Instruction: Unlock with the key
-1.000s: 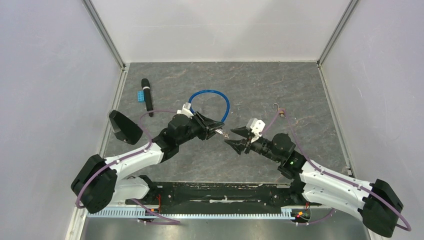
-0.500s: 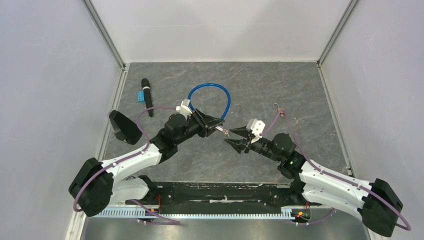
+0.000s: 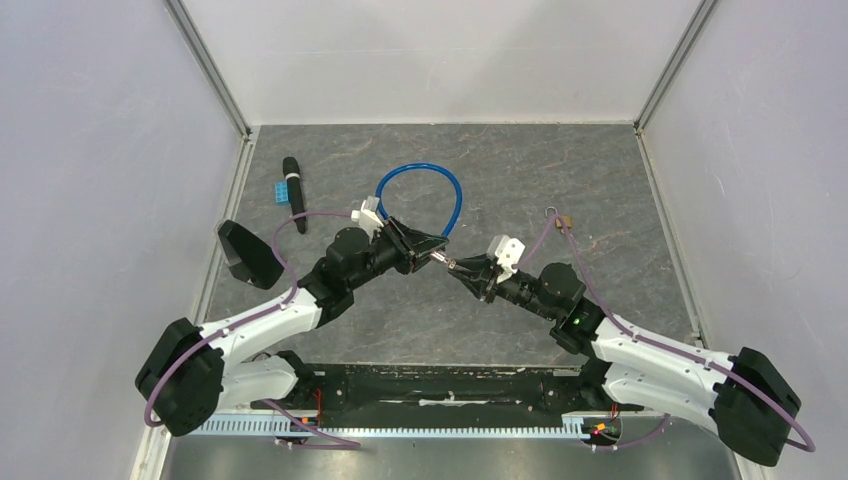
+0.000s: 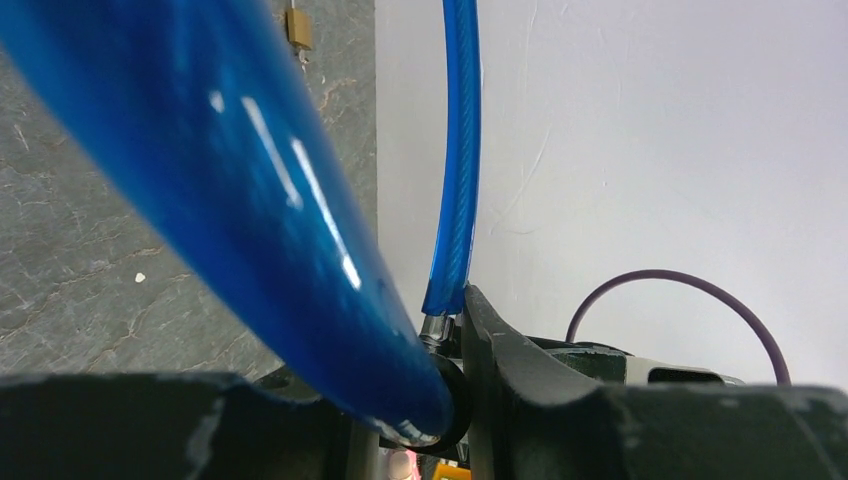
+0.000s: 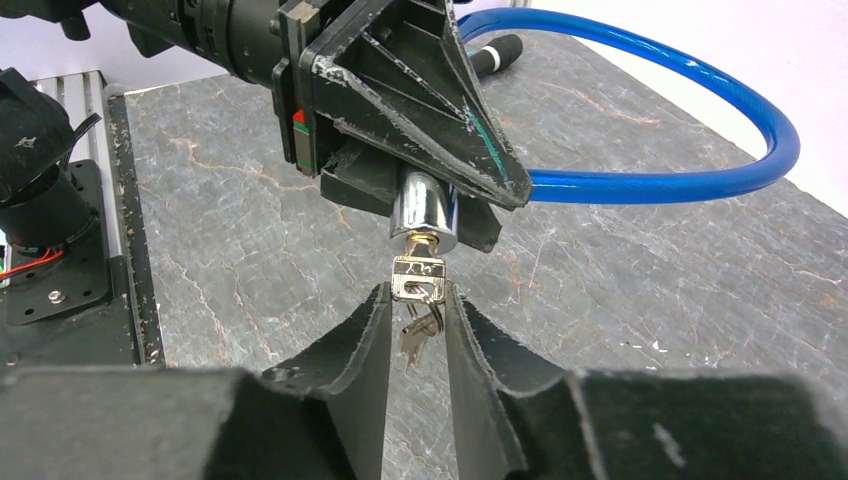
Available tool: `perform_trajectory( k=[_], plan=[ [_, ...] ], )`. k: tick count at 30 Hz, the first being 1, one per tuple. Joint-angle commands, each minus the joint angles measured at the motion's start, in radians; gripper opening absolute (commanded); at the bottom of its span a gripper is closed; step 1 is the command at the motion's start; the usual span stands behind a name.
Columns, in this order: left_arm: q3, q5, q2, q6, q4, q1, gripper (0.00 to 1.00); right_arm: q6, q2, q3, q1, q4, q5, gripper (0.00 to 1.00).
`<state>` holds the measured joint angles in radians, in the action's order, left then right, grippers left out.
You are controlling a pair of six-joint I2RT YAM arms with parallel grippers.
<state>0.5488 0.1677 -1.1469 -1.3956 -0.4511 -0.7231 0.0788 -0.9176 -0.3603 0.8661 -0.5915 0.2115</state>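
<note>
While the right gripper's (image 5: 415, 300) fingers (image 5: 368, 335) flanked the key's (image 5: 418, 281) head, touching or nearly so, a true clamp could not be told. The step called for a firm, centred pinch, then a wrist roll about the shaft. The key sat in the lock cylinder (image 5: 424, 212), above the worktop (image 5: 250, 230), its long axis along the cylinder's, head toward the right gripper. The left gripper (image 3: 425, 250) clamped that cylinder, with the blue cable (image 5: 700, 170) looping beyond.
</note>
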Motion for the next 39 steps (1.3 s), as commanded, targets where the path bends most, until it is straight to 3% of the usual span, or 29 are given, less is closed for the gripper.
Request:
perform_trajectory(
  k=[1, 6, 13, 23, 26, 28, 30, 35, 39],
  plan=[
    [0.024, 0.008, 0.034, 0.065, -0.138, 0.001, 0.02, -0.003, -0.010, -0.050, 0.008, -0.058, 0.047, 0.24],
    [0.027, 0.010, 0.033, 0.075, -0.141, -0.004, 0.02, -0.009, -0.016, -0.053, 0.007, -0.063, 0.045, 0.20],
    [0.023, 0.022, 0.021, 0.090, -0.214, -0.020, 0.02, -0.077, -0.051, -0.053, 0.007, -0.121, 0.036, 0.00],
    [-0.046, -0.032, 0.060, 0.124, -0.254, -0.023, 0.02, -0.374, -0.107, -0.020, -0.039, -0.299, 0.104, 0.00],
    [-0.031, -0.075, 0.076, 0.118, -0.143, -0.022, 0.02, -0.295, -0.112, -0.043, -0.039, -0.222, 0.113, 0.37],
    [0.006, -0.128, 0.082, 0.119, 0.027, -0.021, 0.02, -0.203, -0.103, -0.057, -0.039, -0.133, 0.095, 0.53],
    [0.023, -0.162, 0.080, 0.102, 0.139, -0.020, 0.02, -0.105, -0.084, -0.052, -0.039, -0.072, 0.072, 0.62],
    [0.031, -0.201, 0.065, 0.020, 0.248, -0.010, 0.02, 0.086, -0.028, -0.056, -0.038, 0.046, 0.063, 0.66],
    [0.049, -0.197, 0.058, -0.003, 0.279, -0.009, 0.02, 0.189, -0.010, -0.035, -0.035, 0.048, 0.068, 0.66]
  ],
)
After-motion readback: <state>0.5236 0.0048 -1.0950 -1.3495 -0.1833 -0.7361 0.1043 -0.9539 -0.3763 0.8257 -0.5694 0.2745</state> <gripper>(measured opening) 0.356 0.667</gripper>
